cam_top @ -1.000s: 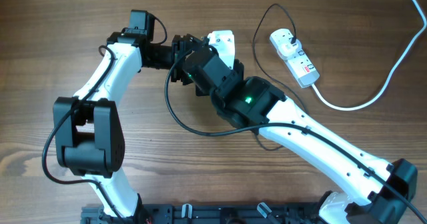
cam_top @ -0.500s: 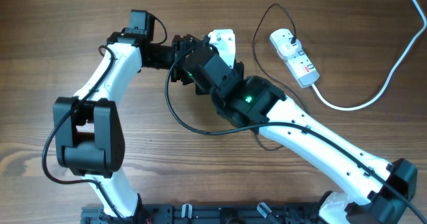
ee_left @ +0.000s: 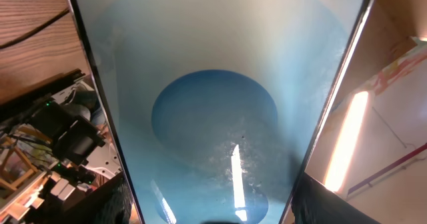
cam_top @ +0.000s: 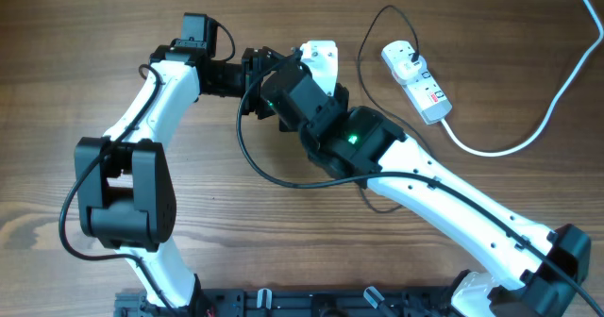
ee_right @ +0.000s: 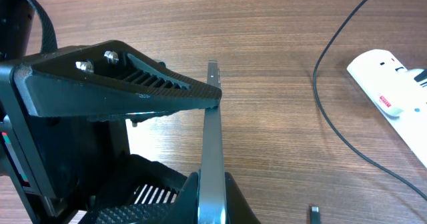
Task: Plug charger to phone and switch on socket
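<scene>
Overhead, both arms are seen meeting at the far middle of the bench (cam_top: 236, 251). The phone (cam_top: 317, 62) is held there off the wood. In the left wrist view its blue screen fills the picture, and the left gripper (cam_top: 251, 71) has its jaws closed on the phone's lower sides. In the right wrist view the phone is seen edge-on beside a ribbed black finger (ee_right: 133, 84); those jaws are closed. The charger (cam_top: 274, 177) is looped on the bench near the arms. The socket (cam_top: 416, 81) lies to the right, well apart.
</scene>
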Available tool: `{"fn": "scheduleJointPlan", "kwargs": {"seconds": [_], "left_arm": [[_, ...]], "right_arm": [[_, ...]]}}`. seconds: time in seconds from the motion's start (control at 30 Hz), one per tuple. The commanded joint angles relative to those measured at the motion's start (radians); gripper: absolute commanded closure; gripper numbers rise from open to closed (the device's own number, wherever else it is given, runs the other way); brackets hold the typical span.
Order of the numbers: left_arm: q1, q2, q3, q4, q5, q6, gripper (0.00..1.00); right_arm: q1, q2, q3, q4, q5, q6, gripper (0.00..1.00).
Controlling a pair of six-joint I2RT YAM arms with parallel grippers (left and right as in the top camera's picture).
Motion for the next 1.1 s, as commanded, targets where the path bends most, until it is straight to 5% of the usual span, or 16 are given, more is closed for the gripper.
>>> {"fn": "scheduleJointPlan", "kwargs": {"seconds": [0.0,0.33,0.37,0.4,0.47,0.77,1.07], "left_arm": [[-0.005,-0.032,0.018,0.003,0.057,0.006,0.32],[-0.003,-0.032,0.018,0.069,0.053,-0.003,0.16],[-0.003,-0.032,0.018,0.069,0.053,-0.020,0.25],[-0.003,-0.032,0.018,0.069,0.053,-0.036,0.44],[-0.003,-0.032,0.018,0.069,0.053,-0.067,0.51],[-0.003,-0.032,0.018,0.069,0.062,-0.089,0.50],[-0.005,-0.032,0.018,0.069,0.071,-0.103,0.51]], "right_arm": [[0.002,0.014,0.017,0.012,0.027,0.119,0.95],[0.002,-0.071,0.017,0.017,0.146,0.896,0.95],[0.002,-0.083,0.017,0.017,0.119,0.961,0.95],[0.002,-0.093,0.017,0.017,0.094,1.010,0.95],[0.002,-0.113,0.017,0.017,0.051,1.093,0.96],[0.003,-0.097,0.016,-0.039,0.019,1.253,0.95],[0.003,-0.035,0.015,-0.011,0.019,1.248,0.95]]}}
